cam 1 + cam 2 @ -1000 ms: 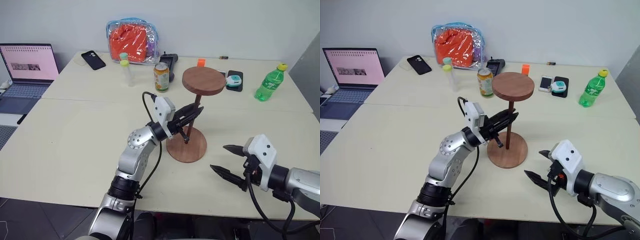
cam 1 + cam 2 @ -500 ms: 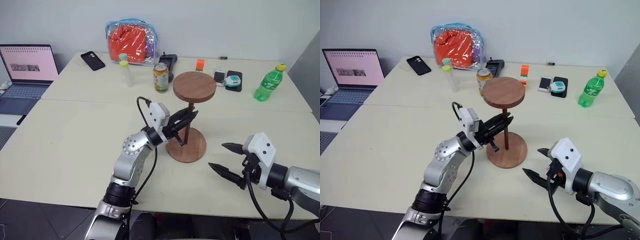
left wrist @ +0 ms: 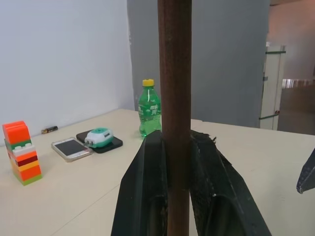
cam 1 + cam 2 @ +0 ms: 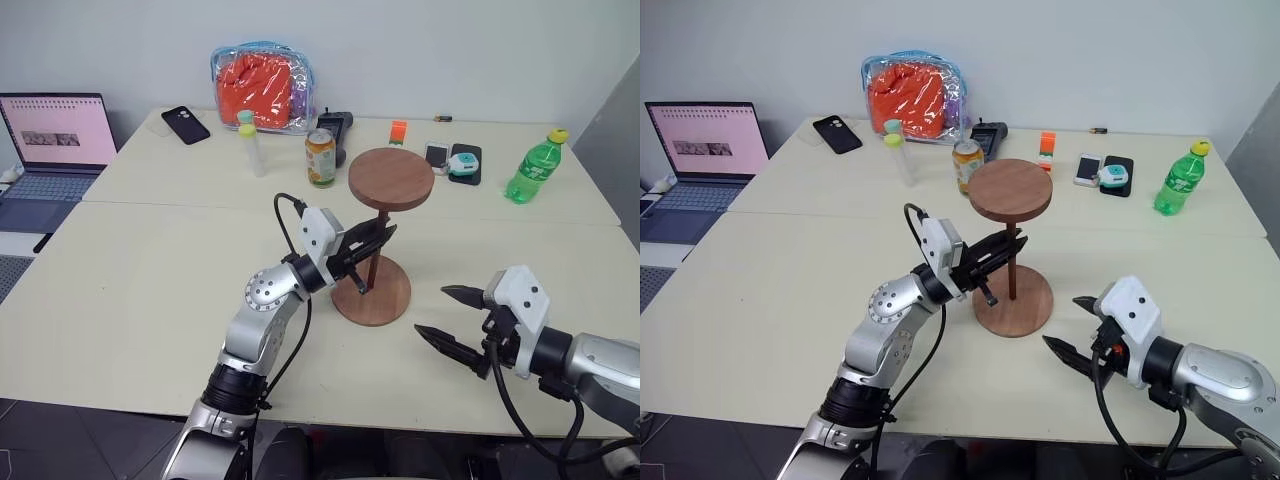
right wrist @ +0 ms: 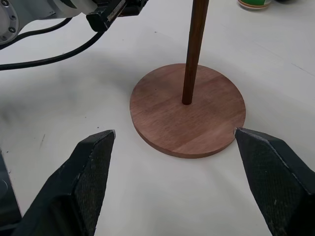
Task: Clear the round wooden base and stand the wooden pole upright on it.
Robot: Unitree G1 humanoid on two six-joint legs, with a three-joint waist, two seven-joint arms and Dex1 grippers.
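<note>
Pole (image 4: pixel 373 262) straightened on base (image 4: pixel 380 303), can (image 4: pixel 320 158) behind

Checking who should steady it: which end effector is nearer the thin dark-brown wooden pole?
Left. The left end effector is shut on the thin dark-brown wooden pole; the right end effector hangs open, apart from it.

Your left gripper (image 4: pixel 372 240): arm reaching forward and rightward, fingers (image 3: pixel 147 196) clamped on the wooden pole (image 3: pixel 174 98). Your right gripper (image 4: pixel 452 318): held low, pointing leftward, black fingers (image 5: pixel 88 177) spread wide, gripping nothing.
</note>
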